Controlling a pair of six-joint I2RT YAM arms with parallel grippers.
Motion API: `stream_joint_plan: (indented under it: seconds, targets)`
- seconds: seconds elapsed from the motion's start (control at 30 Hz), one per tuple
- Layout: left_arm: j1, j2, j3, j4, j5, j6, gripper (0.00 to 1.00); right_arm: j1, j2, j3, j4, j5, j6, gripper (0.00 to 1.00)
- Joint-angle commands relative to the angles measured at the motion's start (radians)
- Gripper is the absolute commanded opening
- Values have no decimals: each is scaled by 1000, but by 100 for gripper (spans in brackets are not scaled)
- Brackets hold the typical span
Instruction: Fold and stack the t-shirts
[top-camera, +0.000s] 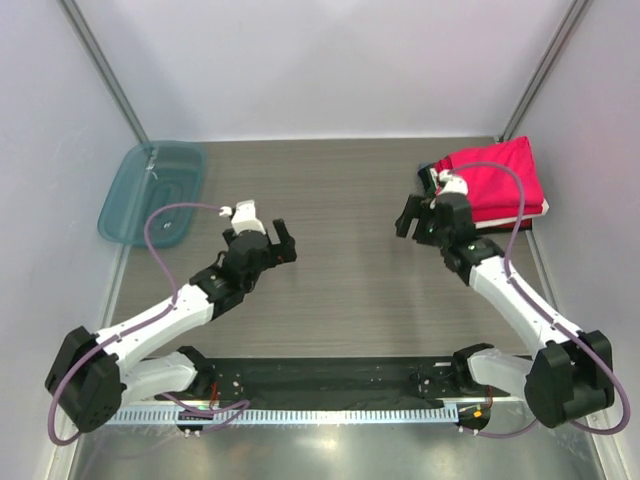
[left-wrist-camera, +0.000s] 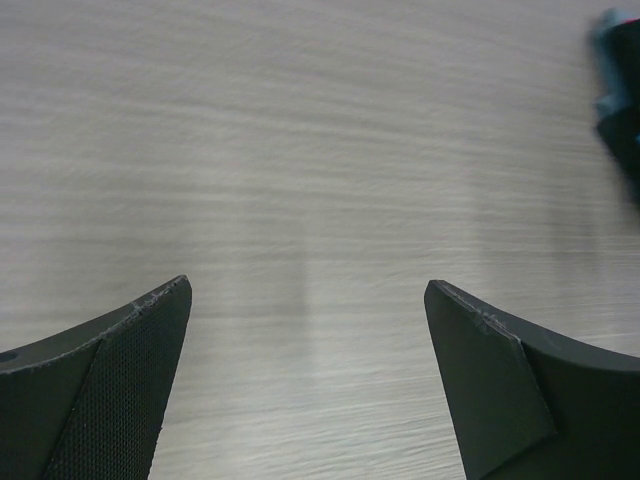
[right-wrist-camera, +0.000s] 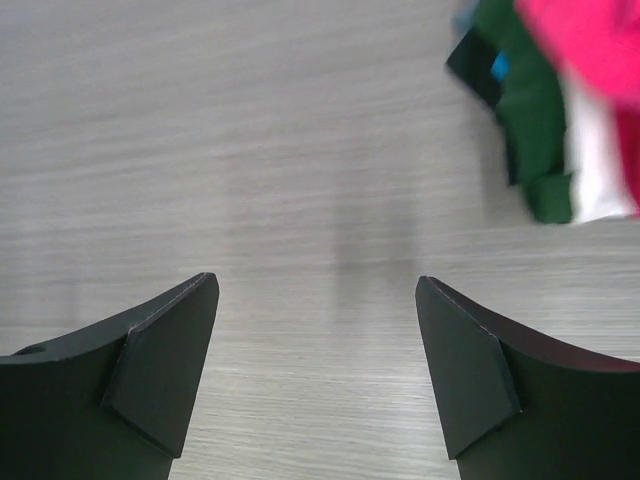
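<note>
Hanging agape, the right claw (right-wrist-camera: 315, 285) is just beside the t-shirts (top-camera: 500, 180).

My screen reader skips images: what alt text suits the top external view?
Folded t-shirts, red on top, sit stacked at far right, beside the open right gripper. The open left gripper hovers left of centre; a teal tray lies far left.
</note>
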Motion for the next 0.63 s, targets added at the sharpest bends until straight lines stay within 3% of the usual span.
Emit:
stream_joint_plan:
  seconds: [0.0,0.13,0.3,0.6]
  targets:
    - [44,-78,-59,-24,-38,-24,99,81,-24,-132,247,61,49,86]
    - [84,-166,-180,-16,-4,-15,100,129,-11,-260,344,16,76,86]
    - [84,-220,-277,44,10,34,100,129,-52,-490,609,3,84,87]
    - [84,-185,-254,58,30,74,99,129,21,-461,603,1,109,88]
